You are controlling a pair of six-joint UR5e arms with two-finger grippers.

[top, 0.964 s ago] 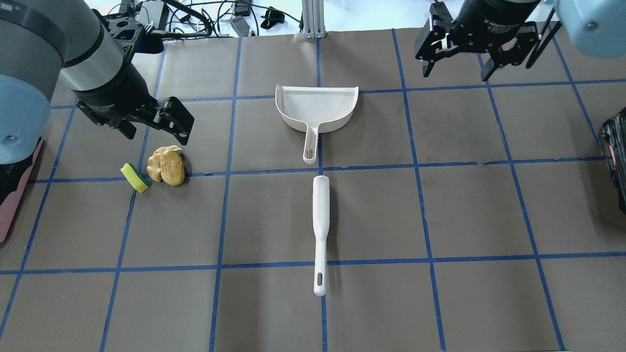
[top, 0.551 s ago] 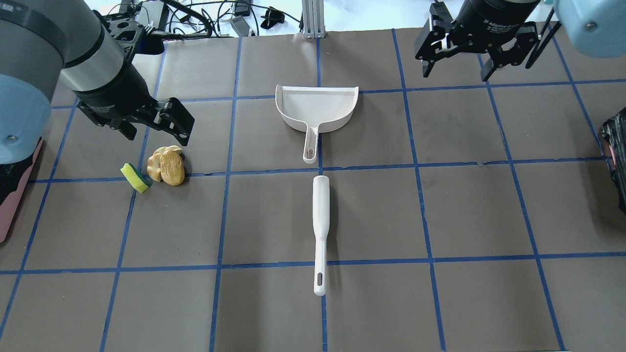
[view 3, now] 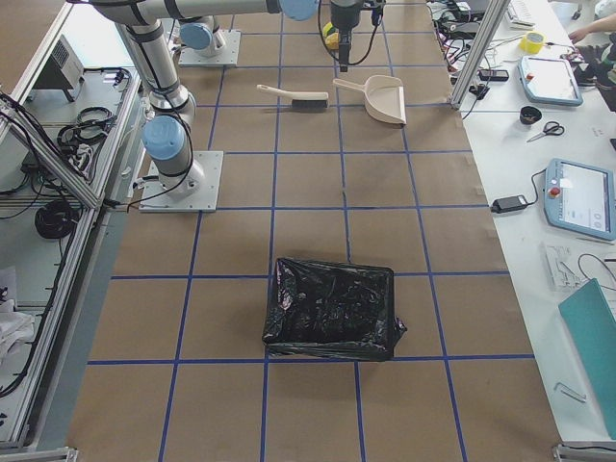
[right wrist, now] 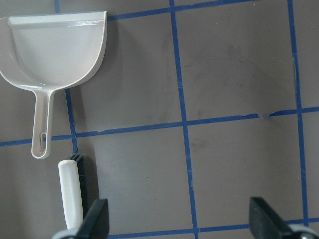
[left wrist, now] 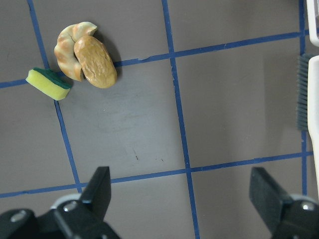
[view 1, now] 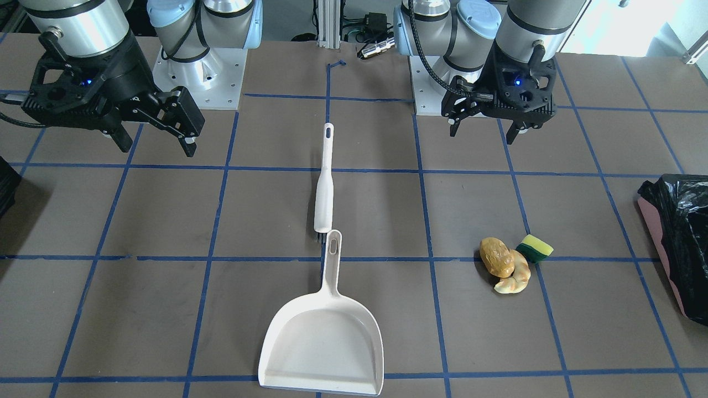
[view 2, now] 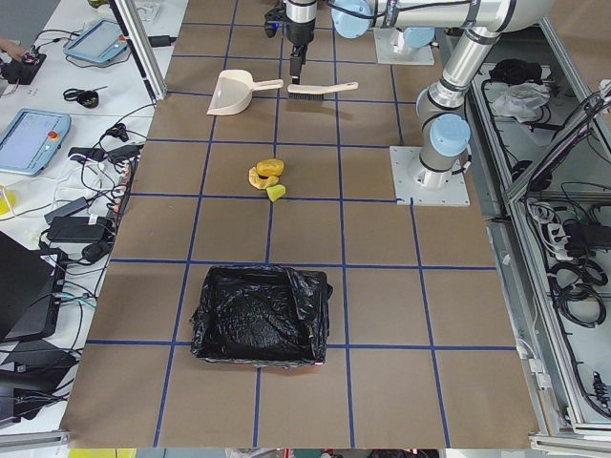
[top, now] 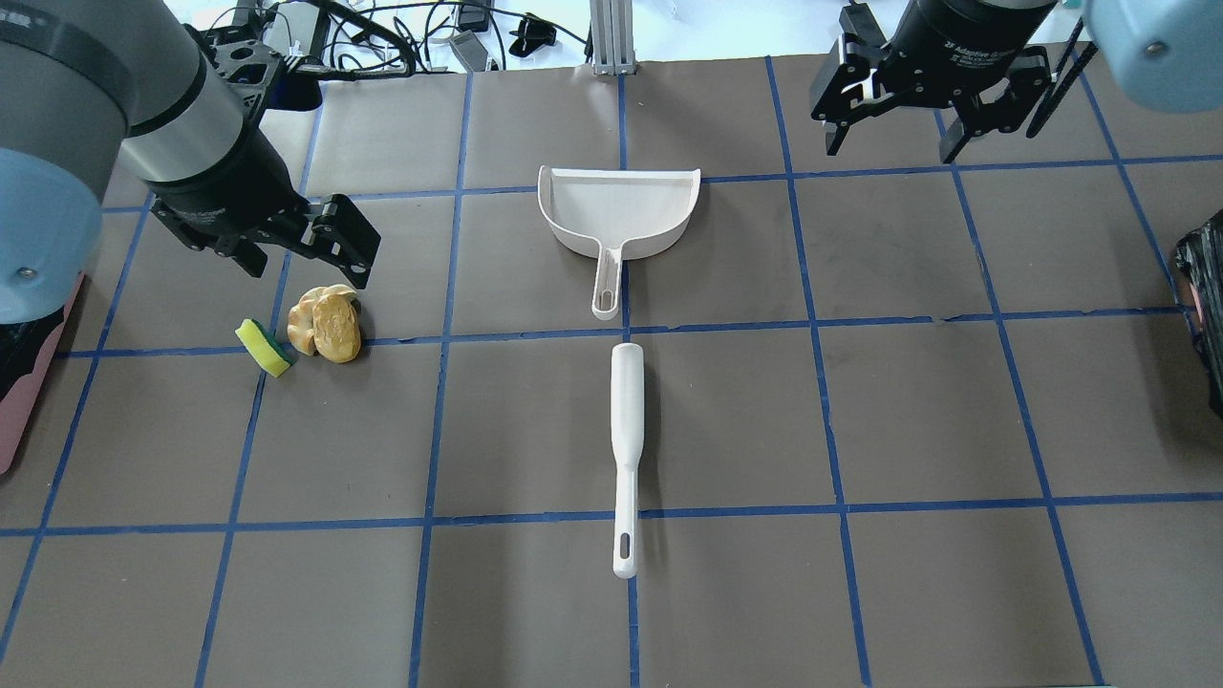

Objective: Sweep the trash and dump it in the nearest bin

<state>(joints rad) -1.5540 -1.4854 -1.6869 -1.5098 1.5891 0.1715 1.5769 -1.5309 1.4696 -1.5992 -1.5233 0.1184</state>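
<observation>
Barely a twitch to report: both arms have drifted a hair, and nothing on the table has budged. Left pincer point(view 1: 482, 131) hangs spread wide and empty, and so does the right pincer point(top: 890, 143). Down under the left one, slightly off to the side, sits the trash: potato point(left wrist: 94, 60) leaning on the croissant point(left wrist: 67, 47), with the sponge point(left wrist: 49, 83) just beside them. Out past the left pincer's outer side waits the bin point(view 1: 677, 193). Between the two pincers lie the dustpan point(top: 619, 215) and brush point(top: 626, 420), end to end. I'd call the potato and croissant light, hard and liable to roll, and the sponge soft and featherweight, so sweeping suits them better than pinching. Brush and dustpan look like stiff, light plastic, and the slim handles are the places to grab. White lettering on the right wrist starts "2F Adaptive"; the rest I can't read.
</observation>
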